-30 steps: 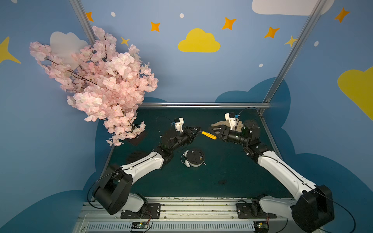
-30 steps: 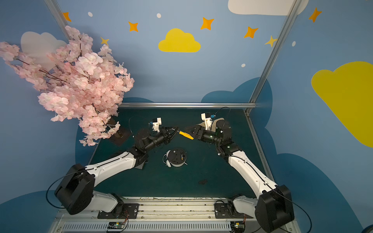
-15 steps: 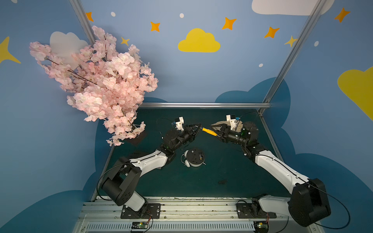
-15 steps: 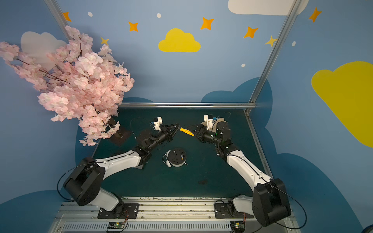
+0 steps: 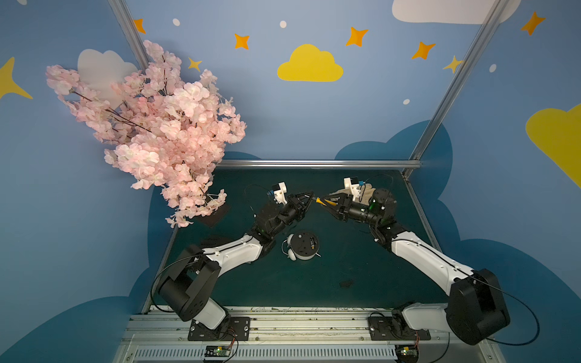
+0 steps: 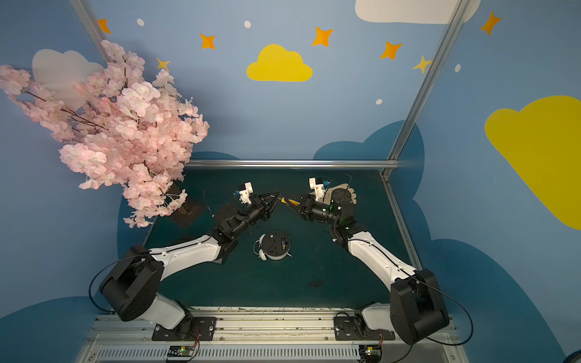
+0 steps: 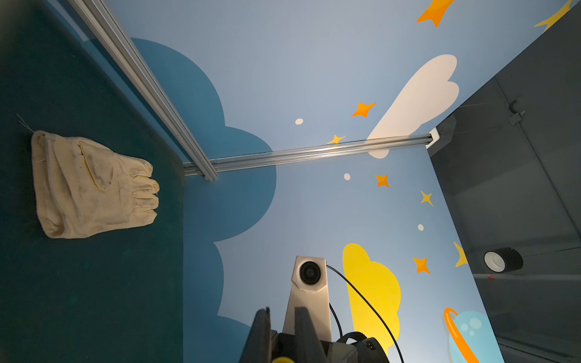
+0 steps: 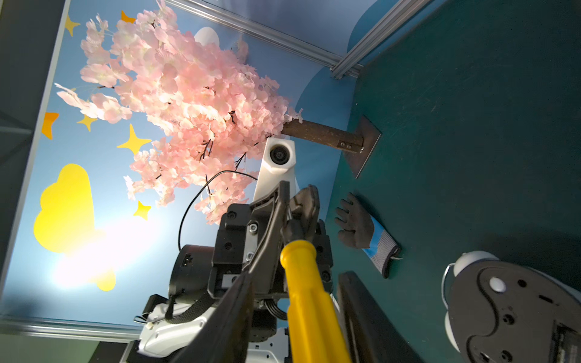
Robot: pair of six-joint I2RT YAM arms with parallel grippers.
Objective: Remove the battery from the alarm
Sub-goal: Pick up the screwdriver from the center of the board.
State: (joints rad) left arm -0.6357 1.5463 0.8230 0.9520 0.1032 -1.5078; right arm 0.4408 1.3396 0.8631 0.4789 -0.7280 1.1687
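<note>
1. The clock (image 5: 302, 248) lies face down mid-table with its dark back up. The battery (image 5: 312, 243), gold at one end, sits inside.
2. The left gripper (image 5: 309, 197) clamps the screwdriver (image 8: 308, 298) by its shaft. The right gripper (image 5: 325, 201) straddles the yellow handle; whether it is squeezing is unclear.
3. Green table (image 5: 345, 267), blue cloud-painted walls (image 5: 314, 125).

- Blue walls (image 5: 283, 125) with a yellow cloud (image 5: 309, 64) and orange stars (image 5: 356, 36) stand behind the pink blossom tree (image 5: 163, 132).
- A dark green table top (image 5: 267, 283) lies under the tree.
- A silver rail (image 5: 314, 163) starts beside the tree.
</note>
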